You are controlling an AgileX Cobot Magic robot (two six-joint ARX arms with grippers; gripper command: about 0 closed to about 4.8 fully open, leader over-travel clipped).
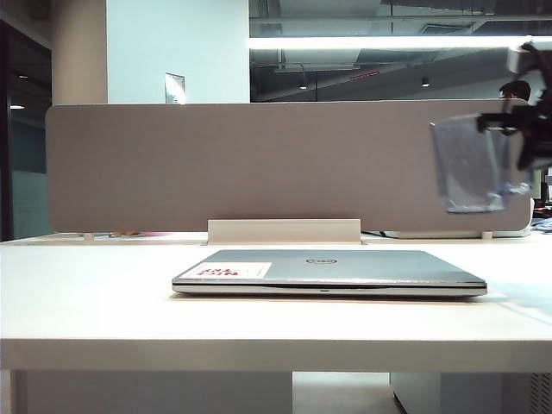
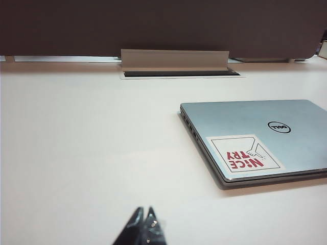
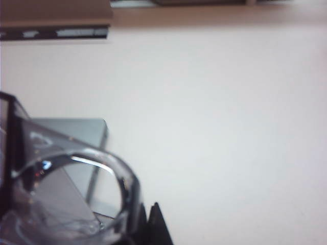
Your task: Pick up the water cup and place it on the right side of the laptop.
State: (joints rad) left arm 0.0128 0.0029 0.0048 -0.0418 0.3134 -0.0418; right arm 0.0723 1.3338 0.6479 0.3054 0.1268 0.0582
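White bench (image 1: 86,302), bare on its left part; grey partition panel (image 1: 259,164) along its far edge, a pale cable-slot flap (image 1: 284,230) at the panel's foot. Beyond the panel: white column, dark ceiling, one light strip. Left gripper (image 2: 144,224) low over the bench, near the laptop's stickered corner; only dark tips show, the jaws are shut on nothing. Laptop (image 1: 328,272) closed, flat, mid-bench. Right gripper (image 3: 148,224) up in the air at the right, jaws clamped on the water cup (image 1: 470,164), which hangs tilted, well above the bench.
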